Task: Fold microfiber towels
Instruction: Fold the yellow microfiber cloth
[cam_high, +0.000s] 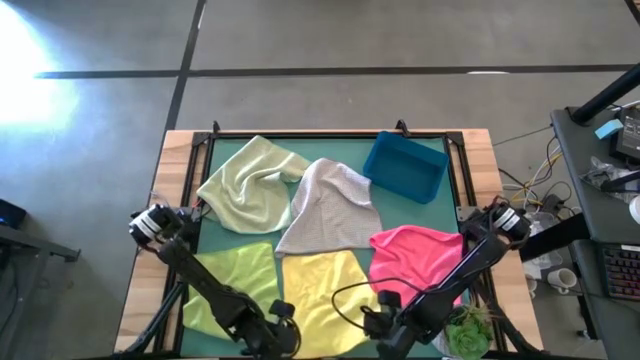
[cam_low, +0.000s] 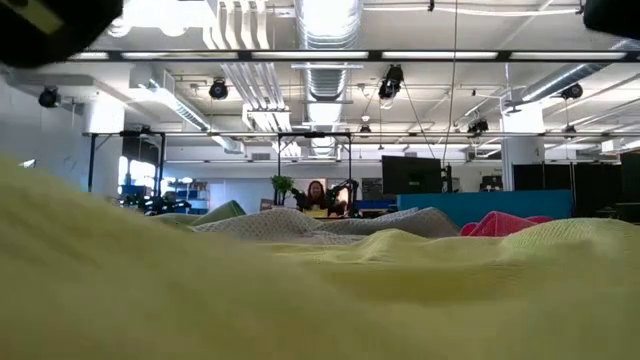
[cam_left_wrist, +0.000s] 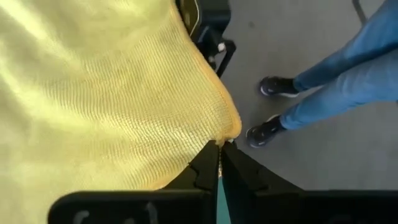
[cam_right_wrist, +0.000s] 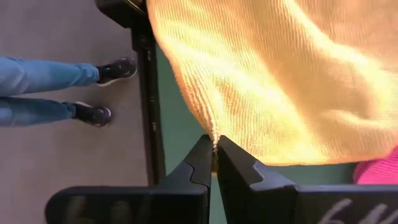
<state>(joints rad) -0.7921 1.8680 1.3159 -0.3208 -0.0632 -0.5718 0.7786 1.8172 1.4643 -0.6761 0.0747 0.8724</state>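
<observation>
Yellow towel (cam_high: 322, 290) pinched at two near corners, left fingers (cam_left_wrist: 219, 163) and right fingers (cam_right_wrist: 214, 158) (both clamped), arms low.

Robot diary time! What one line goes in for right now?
stage: fold start | left gripper: shut on yellow towel corner | right gripper: shut on other corner

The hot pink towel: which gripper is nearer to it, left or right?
Right. The right gripper pinches the yellow towel at its corner beside the hot pink towel. The left gripper pinches the yellow towel's opposite corner, by the lime green towel.
</observation>
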